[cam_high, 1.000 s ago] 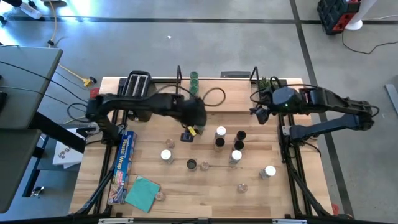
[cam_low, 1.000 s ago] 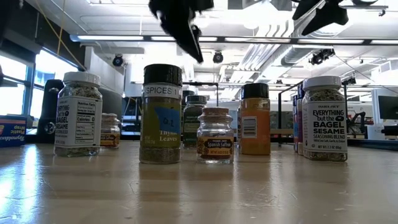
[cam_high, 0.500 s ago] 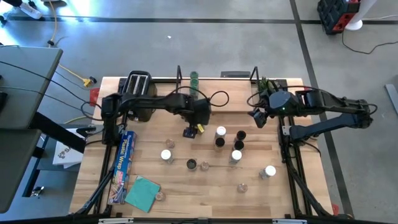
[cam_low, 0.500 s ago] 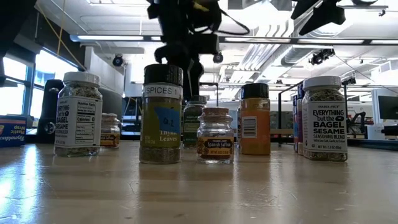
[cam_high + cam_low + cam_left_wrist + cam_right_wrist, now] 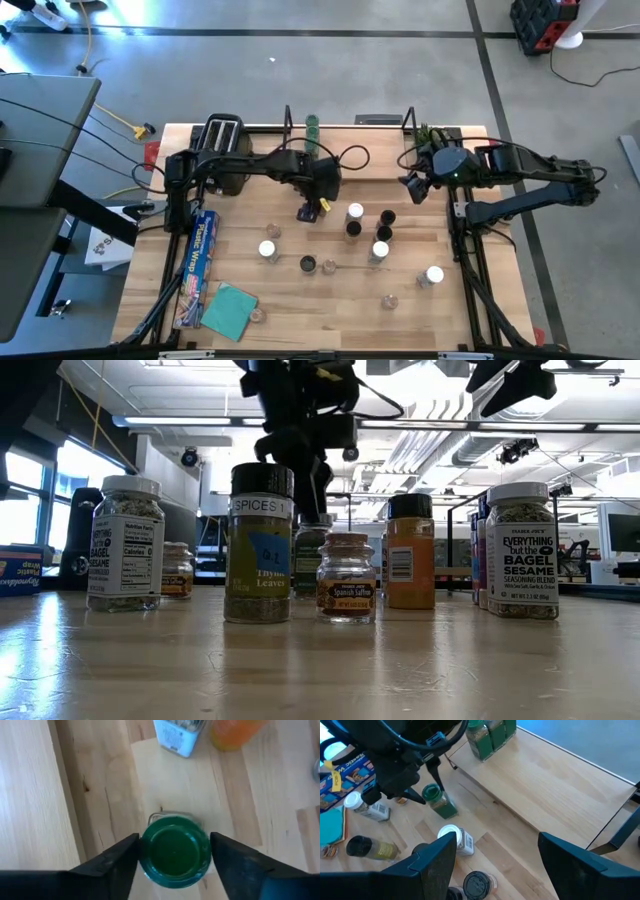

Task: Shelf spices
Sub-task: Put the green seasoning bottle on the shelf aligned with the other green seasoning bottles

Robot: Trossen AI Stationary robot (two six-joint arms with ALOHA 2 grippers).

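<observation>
High view: your left gripper [image 5: 309,212] sits in front of the shelf [image 5: 380,160]; only three or so green-lid jars [image 5: 312,126] are on it, about ten spices remain on the table [image 5: 300,310].

Left wrist view: fingers [image 5: 120,857] open, straddling a green-topped jar [image 5: 174,851], not clearly clamped.

Right wrist view: your right gripper [image 5: 495,857], spread wide and empty, waits near the shelf end.

Mostly undone, I'd judge.
</observation>
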